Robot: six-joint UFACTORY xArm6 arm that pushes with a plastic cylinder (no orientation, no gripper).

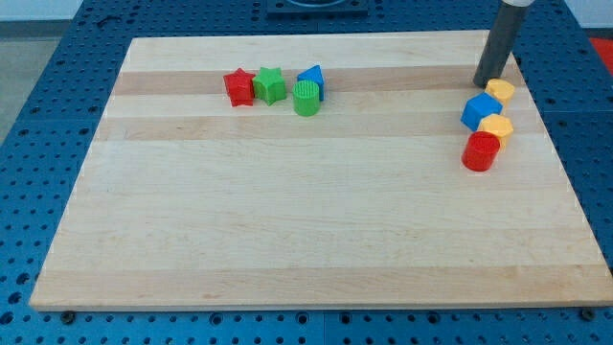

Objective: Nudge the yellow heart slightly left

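Worktop [316,230]: pale wood.
Rod, upper right of frame: no gripper fitted, nothing grasped; my tip [488,83] sits just left of the uppermost yellow block [500,91], seemingly the yellow heart, so a leftward nudge needs repositioning to its right.

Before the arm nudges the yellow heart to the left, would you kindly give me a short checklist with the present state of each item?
1. My tip in view: ok.
2. Which yellow block is the heart, upper yellow block or lower yellow block: cannot tell.
3. Tip on the right side of either: not ok, it stands left of the upper one.
4. Leftward path: not ok, blue block adjoins both.
5. Red block away from lower yellow: not ok.
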